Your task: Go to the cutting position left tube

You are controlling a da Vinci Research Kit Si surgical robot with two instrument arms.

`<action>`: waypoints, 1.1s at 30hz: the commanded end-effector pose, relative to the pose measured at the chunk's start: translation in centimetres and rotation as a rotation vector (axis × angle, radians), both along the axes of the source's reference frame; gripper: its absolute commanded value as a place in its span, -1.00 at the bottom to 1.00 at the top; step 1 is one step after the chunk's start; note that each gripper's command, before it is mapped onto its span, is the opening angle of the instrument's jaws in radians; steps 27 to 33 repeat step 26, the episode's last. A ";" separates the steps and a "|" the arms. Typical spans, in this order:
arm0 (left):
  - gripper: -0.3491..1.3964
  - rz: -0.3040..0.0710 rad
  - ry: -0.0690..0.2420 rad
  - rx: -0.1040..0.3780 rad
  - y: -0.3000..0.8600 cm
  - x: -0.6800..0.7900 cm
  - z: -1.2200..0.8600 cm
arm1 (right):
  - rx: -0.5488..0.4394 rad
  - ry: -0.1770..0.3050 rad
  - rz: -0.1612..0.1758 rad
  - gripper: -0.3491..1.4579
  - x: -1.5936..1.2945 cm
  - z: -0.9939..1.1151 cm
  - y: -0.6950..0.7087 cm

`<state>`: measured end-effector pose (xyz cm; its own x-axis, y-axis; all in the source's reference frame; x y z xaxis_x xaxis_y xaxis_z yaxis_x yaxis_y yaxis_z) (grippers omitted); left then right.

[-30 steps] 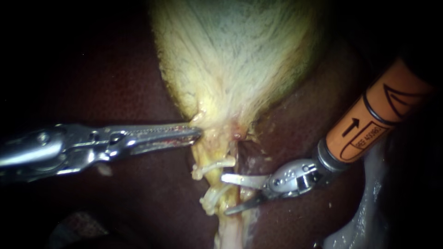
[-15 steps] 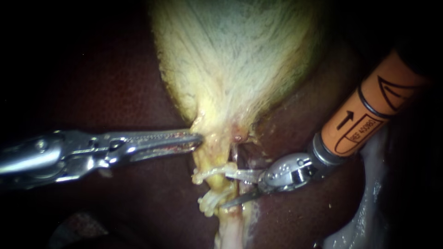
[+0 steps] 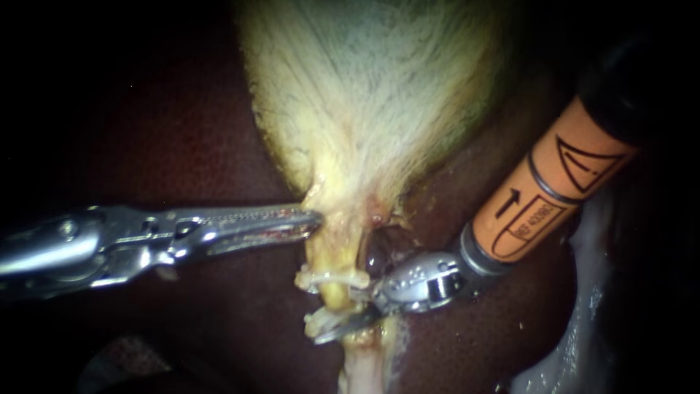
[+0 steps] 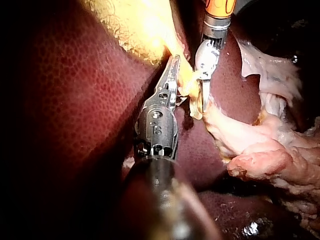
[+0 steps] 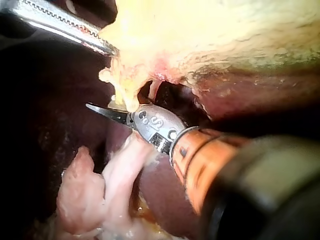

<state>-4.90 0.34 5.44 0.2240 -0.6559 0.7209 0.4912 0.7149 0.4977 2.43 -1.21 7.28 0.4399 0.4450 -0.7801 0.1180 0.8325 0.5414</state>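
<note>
Left tube (image 3: pixel 334 257) ran as a pale yellow cord down from the neck of the gallbladder (image 3: pixel 372 95), lying over the dark liver (image 3: pixel 182 131) and crossed by two pale clips, an upper clip (image 3: pixel 332 278) and a lower clip (image 3: pixel 321 322).

Over the last second the right instrument (image 3: pixel 339 312) had travelled in from the right. A second earlier its blades stood spread, their tips already over the tube's right side; half a second earlier the lower tip was a little further across. At this moment its end effector was apart and straddled the tube. The lower blade showed plainly in front of the tube, across the lower clip, and the upper blade was mostly hidden behind the tube below the upper clip. In the right wrist view only one blade tip showed past the yellow tissue. The orange shaft had shifted the same way.

The left instrument (image 3: pixel 310 221) had not moved against the tissue. Its end effector was clamped on the edge of the gallbladder's neck, just above the upper clip, holding the tube stretched.

By my reading, the approach was all but finished, since the blades sat on either side of the tube. What remained was a check that the hidden upper blade lay clear of the upper clip.
</note>
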 end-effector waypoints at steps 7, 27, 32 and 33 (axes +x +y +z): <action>-0.63 0.000 0.000 0.000 0.01 0.00 0.03 | 0.044 -0.013 0.022 0.77 0.06 0.01 -0.01; -0.63 0.000 0.000 0.000 0.02 -0.01 0.06 | 0.058 -0.017 0.026 0.79 0.04 0.03 -0.03; -0.63 0.000 0.000 0.000 0.02 -0.01 0.06 | 0.058 -0.017 0.026 0.79 0.04 0.03 -0.03; -0.63 0.000 0.000 0.000 0.02 -0.01 0.06 | 0.058 -0.017 0.026 0.79 0.04 0.03 -0.03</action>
